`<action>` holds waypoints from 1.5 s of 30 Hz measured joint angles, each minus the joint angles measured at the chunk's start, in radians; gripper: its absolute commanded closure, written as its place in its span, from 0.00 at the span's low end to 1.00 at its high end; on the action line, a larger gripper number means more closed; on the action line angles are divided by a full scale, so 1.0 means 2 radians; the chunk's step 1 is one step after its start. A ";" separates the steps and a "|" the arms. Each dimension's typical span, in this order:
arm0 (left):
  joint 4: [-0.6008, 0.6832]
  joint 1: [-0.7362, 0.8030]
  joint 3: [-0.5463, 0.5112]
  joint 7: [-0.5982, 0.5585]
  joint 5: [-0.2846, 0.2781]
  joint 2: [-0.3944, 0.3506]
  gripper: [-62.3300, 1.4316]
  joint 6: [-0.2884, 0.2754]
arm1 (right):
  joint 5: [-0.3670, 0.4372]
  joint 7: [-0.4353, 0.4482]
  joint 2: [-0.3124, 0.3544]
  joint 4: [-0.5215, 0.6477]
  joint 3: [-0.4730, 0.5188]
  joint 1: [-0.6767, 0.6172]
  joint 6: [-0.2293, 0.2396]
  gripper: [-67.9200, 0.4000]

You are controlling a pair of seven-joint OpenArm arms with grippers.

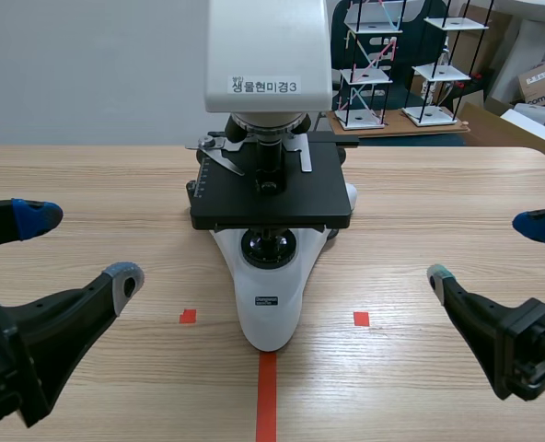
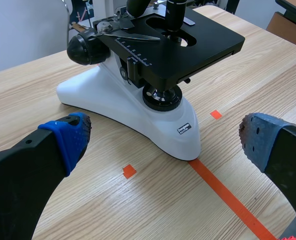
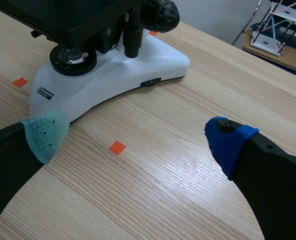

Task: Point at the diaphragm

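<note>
Sitting under black stage (image 1: 320, 195), diaphragm (image 1: 269, 247) round, black, glassy centre; left claw (image 1: 79, 247) wide; right claw (image 1: 486, 249) wide.

Beyond the light wood-grain worktop (image 1: 98, 184), two black-rod frame structures with small white shelves (image 1: 369, 69) stood on a brown wooden board (image 1: 411, 125), and a brown cardboard box (image 1: 543, 81) sat further right.

The left claw (image 1: 81, 247) is matte black, with two thick curved fingers, one tipped by a blue dotted pad (image 1: 35, 216), the other by a grey pad (image 1: 125, 278). The right claw (image 1: 486, 249) looks alike, its pale green pad (image 3: 44, 132) dimpled.
</note>
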 measured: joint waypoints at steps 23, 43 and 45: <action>0.000 0.000 0.000 0.000 0.000 0.000 0.00 0.000 | 0.000 0.000 0.000 0.000 0.000 0.000 0.000 0.12; -0.046 0.000 0.020 -0.083 0.046 0.009 0.49 0.000 | 0.000 0.000 0.000 0.000 0.000 0.000 0.000 0.12; -0.069 0.000 0.027 -0.108 0.046 0.010 0.61 0.000 | 0.000 0.000 0.000 0.000 0.000 0.000 0.000 0.12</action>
